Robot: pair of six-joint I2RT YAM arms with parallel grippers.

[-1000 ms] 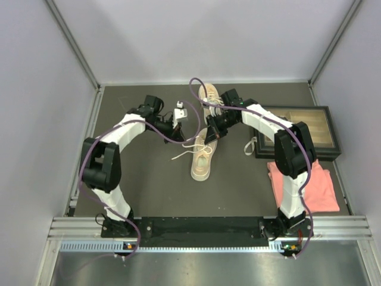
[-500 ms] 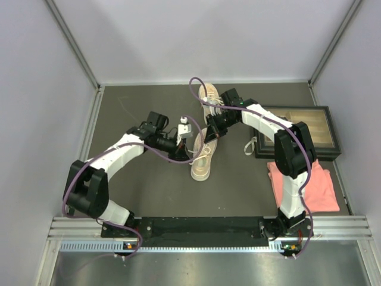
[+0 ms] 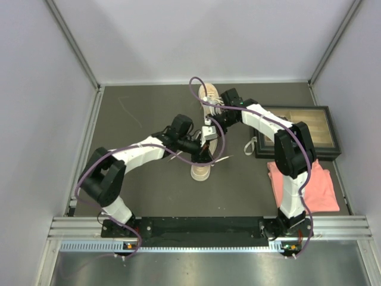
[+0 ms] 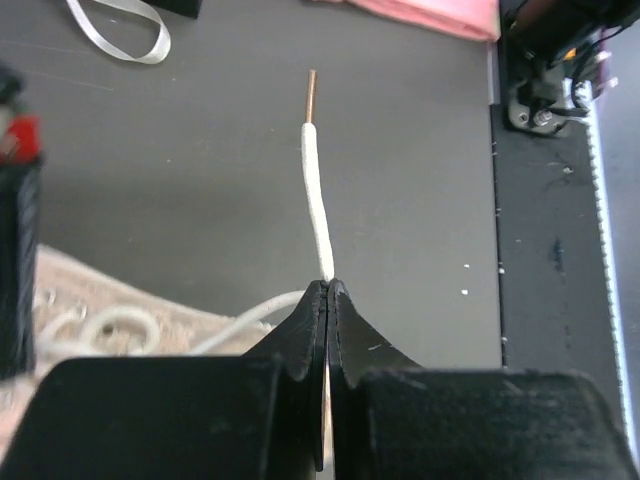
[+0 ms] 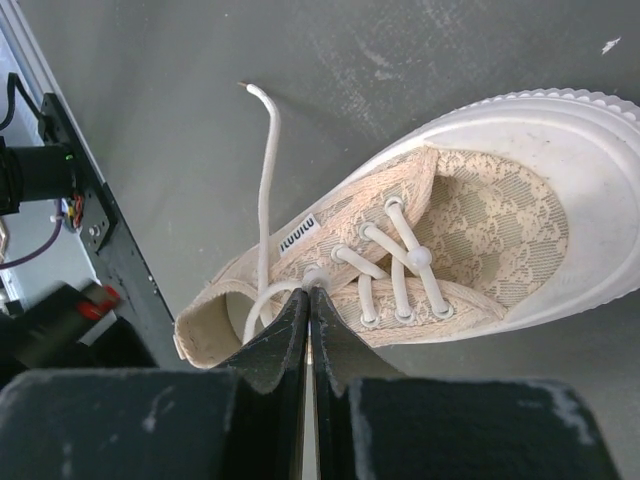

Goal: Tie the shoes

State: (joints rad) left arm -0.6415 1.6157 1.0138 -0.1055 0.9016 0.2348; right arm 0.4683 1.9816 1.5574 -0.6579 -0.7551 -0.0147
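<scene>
Two beige sneakers lie on the dark mat: the near shoe and the far shoe. My left gripper hovers over the near shoe, shut on a white lace near its brown-tipped end, which sticks out to the right. In the left wrist view the gripper pinches the lace, with the shoe's upper at lower left. My right gripper is shut on the other lace at the top eyelet of the shoe; that lace's free end trails away.
A dark framed box stands at the right, with a pink cloth in front of it and a loose white strap beside it. Grey walls close in the mat on three sides.
My left arm has swung from the left of the near shoe to over it, carrying the lace end across to the shoe's right side. The right arm has stayed put.
</scene>
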